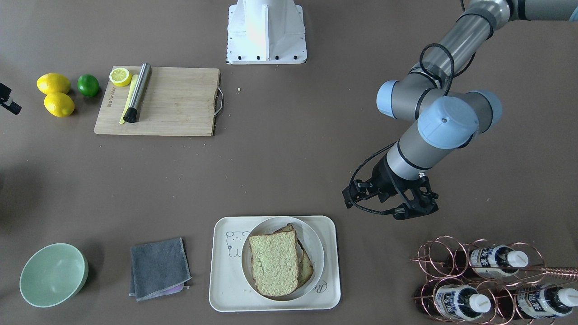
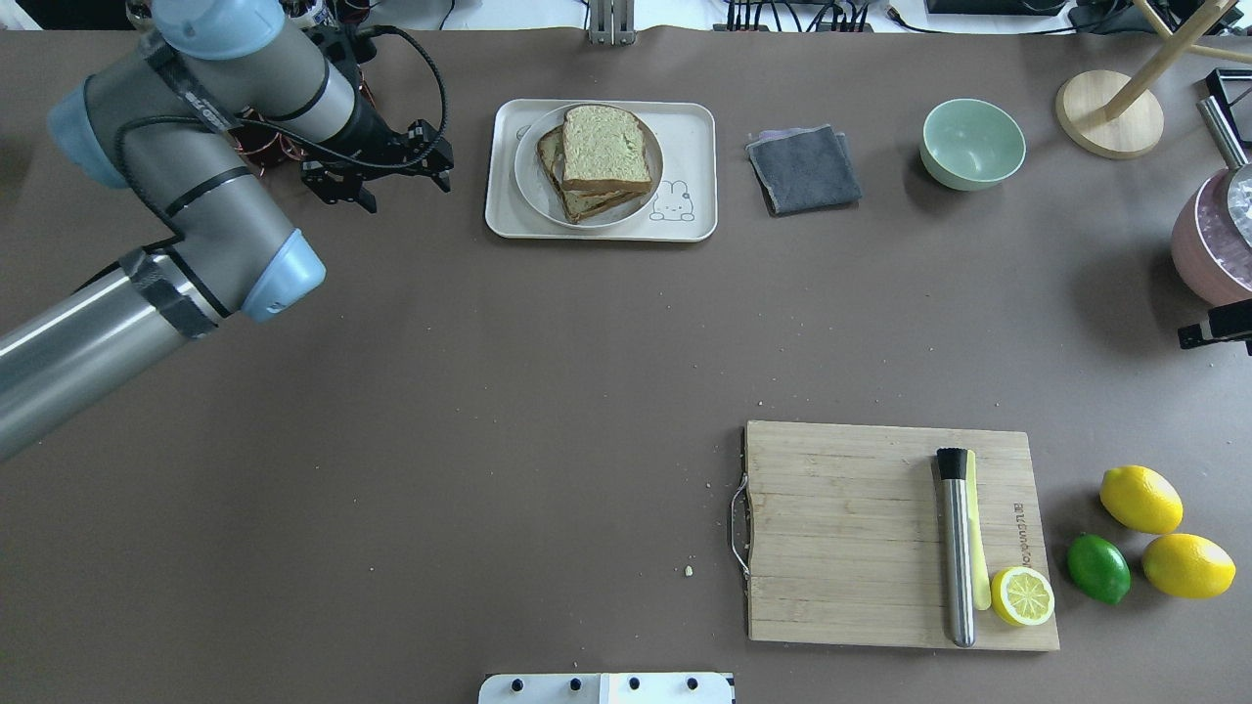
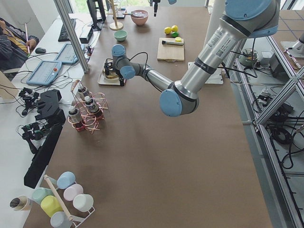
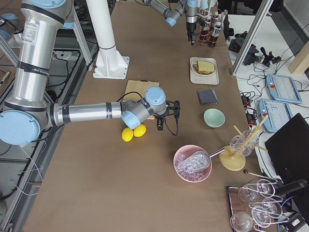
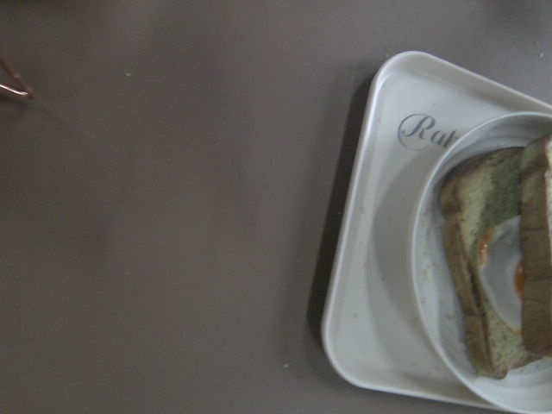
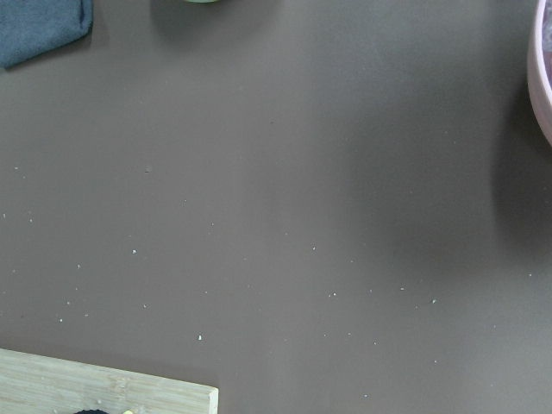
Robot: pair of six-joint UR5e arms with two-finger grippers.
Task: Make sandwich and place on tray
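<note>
The sandwich [image 1: 273, 262] lies on a round white plate [image 1: 312, 238] on the cream tray [image 1: 226, 293]. Its top slice sits skewed over the lower one. It also shows in the overhead view [image 2: 604, 147]. In the left wrist view the white egg with orange yolk [image 5: 504, 272] shows between the slices, and the tray [image 5: 371, 259] carries its lettering. My left gripper [image 1: 413, 211] hovers beside the tray, apart from it, open and empty; it also shows in the overhead view [image 2: 337, 188]. My right gripper [image 2: 1213, 332] is over the table near the lemons, only partly in view.
A copper bottle rack [image 1: 487, 280] stands close to the left gripper. A grey cloth [image 1: 159, 268] and a green bowl [image 1: 53, 274] lie beyond the tray. A cutting board [image 2: 890, 533] holds a steel tool and half a lemon. Lemons and a lime [image 2: 1097, 567] lie beside it.
</note>
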